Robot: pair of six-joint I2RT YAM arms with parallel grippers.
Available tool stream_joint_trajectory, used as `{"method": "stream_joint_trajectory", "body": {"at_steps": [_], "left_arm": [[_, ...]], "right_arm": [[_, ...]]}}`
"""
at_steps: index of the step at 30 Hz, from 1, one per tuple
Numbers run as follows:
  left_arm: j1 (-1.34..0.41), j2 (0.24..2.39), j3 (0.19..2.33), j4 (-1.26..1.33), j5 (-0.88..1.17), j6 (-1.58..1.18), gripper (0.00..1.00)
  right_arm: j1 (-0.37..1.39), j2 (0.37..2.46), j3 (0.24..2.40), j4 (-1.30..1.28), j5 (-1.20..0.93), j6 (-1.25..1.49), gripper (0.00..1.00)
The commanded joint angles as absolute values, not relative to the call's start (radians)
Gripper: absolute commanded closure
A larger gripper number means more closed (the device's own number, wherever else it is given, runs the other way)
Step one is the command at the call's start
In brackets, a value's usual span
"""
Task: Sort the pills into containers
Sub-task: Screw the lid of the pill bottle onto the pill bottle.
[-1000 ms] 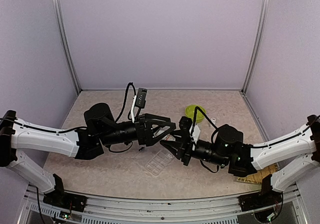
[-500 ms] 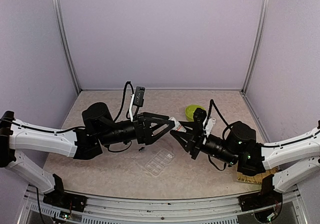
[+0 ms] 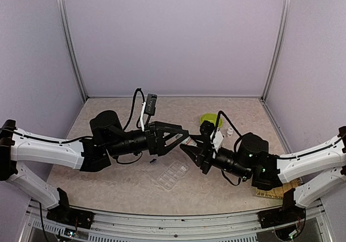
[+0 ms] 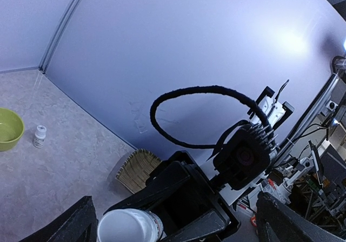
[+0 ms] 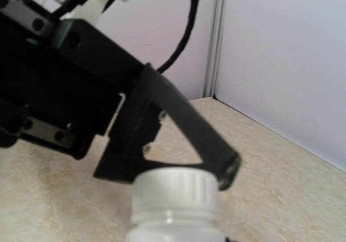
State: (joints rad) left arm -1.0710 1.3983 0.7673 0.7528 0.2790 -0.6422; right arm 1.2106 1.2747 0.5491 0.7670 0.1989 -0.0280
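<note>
The white bottle (image 5: 175, 209) is smooth plastic with a ribbed cap, the pill box (image 3: 172, 174) clear glossy plastic.

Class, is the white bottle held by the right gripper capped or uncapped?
Capped: a ribbed white cap sits on the bottle in the right wrist view.

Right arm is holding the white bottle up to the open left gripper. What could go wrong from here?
1. The right gripper holds the white bottle by its body, cap toward the open left gripper. One left finger sits right beside the cap's edge, so an off-centre close could knock or twist the bottle loose.
2. The bottle is up in the air, not clearly over the pill box. If the cap comes off there, anything inside may scatter onto the table.
</note>
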Motion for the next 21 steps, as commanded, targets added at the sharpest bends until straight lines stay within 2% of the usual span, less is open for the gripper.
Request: {"method": "stream_joint_trajectory", "body": {"at_steps": [1, 6, 12, 17, 21], "left_arm": [[-1.085, 1.398, 0.789, 0.814, 0.339, -0.641, 0.01], [-1.084, 1.395, 0.792, 0.803, 0.329, -0.637, 0.01], [-1.063, 1.388, 0.820, 0.611, 0.226, -0.659, 0.01], [-1.052, 1.393, 0.822, 0.551, 0.201, -0.694, 0.01], [-1.044, 1.403, 0.829, 0.537, 0.201, -0.707, 0.07]], "right_arm": [[1.212, 1.313, 0.578, 0.760, 0.173, -0.019, 1.00], [1.212, 1.329, 0.583, 0.765, 0.159, -0.012, 1.00], [1.212, 1.243, 0.528, 0.789, 0.171, -0.047, 1.00], [1.212, 1.191, 0.503, 0.775, 0.173, -0.085, 1.00], [1.212, 1.187, 0.505, 0.757, 0.176, -0.099, 1.00]]}}
